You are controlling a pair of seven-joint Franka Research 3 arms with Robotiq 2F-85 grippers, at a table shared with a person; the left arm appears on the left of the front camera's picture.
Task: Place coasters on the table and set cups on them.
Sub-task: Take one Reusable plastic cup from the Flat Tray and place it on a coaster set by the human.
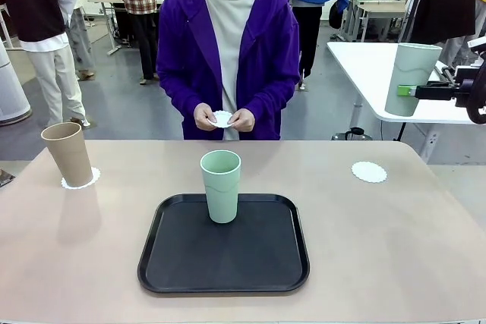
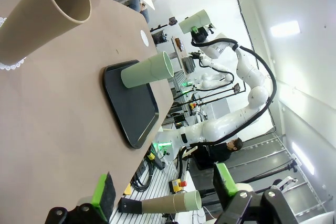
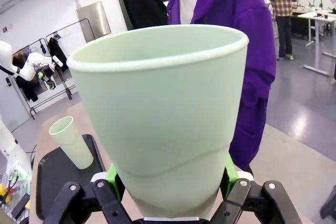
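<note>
The mint cup (image 1: 411, 66) is hanging high at the far right, with the right gripper (image 1: 416, 91) clamping it low on its body. The bare coaster (image 1: 369, 171) is lying on the table's (image 1: 395, 263) far right, below and left of the cup. To seat it well, the arm should be centring the upright cup over the doily and lowering it straight, so the base isn't dragging the light paper. The left gripper (image 2: 163, 195) is hanging empty, fingers apart.
</note>
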